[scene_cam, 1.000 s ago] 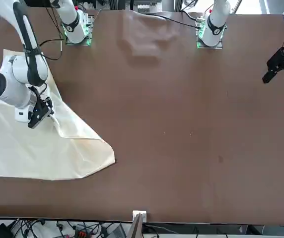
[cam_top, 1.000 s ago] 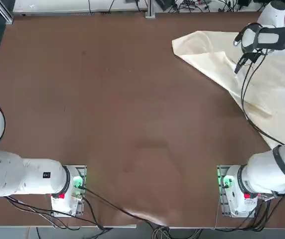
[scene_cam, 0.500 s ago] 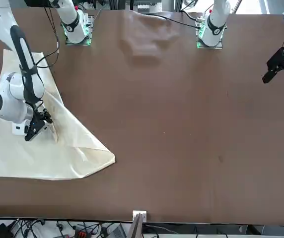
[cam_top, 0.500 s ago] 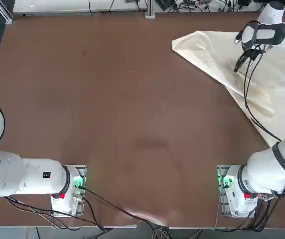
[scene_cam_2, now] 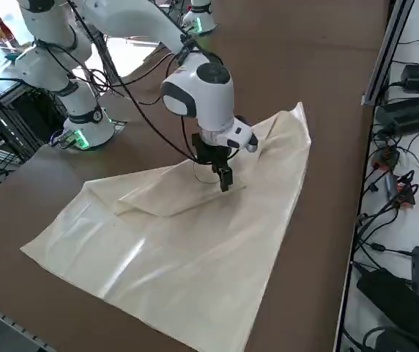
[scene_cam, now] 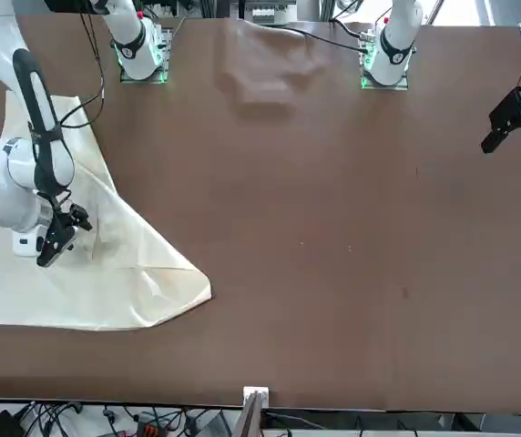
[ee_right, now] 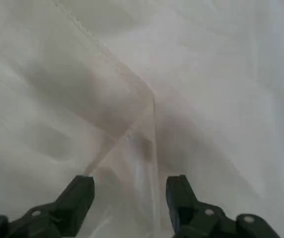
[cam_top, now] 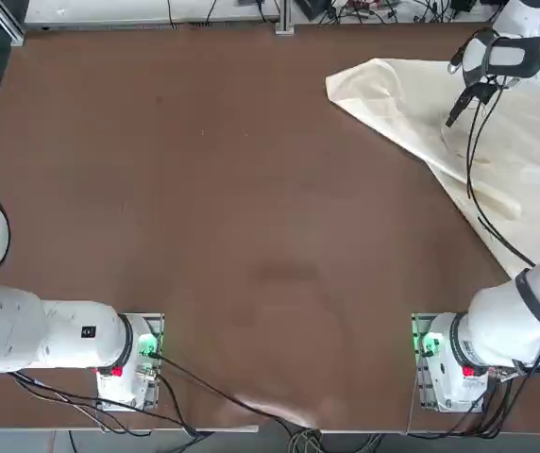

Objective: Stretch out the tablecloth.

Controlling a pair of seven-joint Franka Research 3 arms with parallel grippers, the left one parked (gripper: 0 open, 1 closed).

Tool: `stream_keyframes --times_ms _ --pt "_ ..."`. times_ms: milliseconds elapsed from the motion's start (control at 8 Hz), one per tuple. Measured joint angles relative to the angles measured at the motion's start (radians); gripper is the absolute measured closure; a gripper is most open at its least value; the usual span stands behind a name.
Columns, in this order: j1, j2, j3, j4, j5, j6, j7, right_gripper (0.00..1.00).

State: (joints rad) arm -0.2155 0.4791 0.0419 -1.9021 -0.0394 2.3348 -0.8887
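Nearest you, at the wrist cam: the right gripper has its two fingers spread w/ a clear gap and nothing pinched between them, so it's released. Just beyond the fingertips a folded corner of the tablecloth comes to a point. The spread stance looks like prep to straddle that fold, my guess.

Side cam: right gripper points down over the middle of the tablecloth, right by the edge of a doubled-over flap. The tips don't touch the fabric but hang above it. The flap lies back on the sheet, which is why the cloth reads as a lopsided shape rather than a square; that layer needs pulling outward to flatten it.

Front cam: right gripper sits over the cloth's inner part, near the diagonal edge, and the tablecloth is bunched into the corner of the tabletop on the working arm's side. Its pointed corner reaches toward the table's middle.

Top cam, far end: the tablecloth occupies the far right corner, running off the picture's right edge, so you can't see how much hangs past the table. The right gripper is by the fold line, arm stretched far out to get there. The rest of the tabletop is open brown surface, i.e. room to drag the cloth toward.

Judgement: task is early/mid; the flap isn't unfolded yet. Risk: pinching both layers, so the whole sheet slides instead of opening.
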Motion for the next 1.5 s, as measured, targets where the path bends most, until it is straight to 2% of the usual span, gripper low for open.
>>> stream_keyframes --times_ms 250,375,625,1000,1250,1500 --pt "-0.002 -0.001 0.001 0.004 0.004 -0.017 0.044 0.11" --pt "-0.001 -0.002 0.003 0.004 0.006 -0.040 0.139 0.11" --pt "0.001 -0.002 0.010 0.002 0.008 -0.061 0.406 0.11" --pt "0.014 0.010 0.015 -0.012 0.008 -0.021 0.758 0.11" --pt "0.019 0.035 0.015 -0.015 0.008 0.000 0.839 0.11" --pt "0.018 0.057 0.013 -0.017 0.008 0.004 0.851 0.11"
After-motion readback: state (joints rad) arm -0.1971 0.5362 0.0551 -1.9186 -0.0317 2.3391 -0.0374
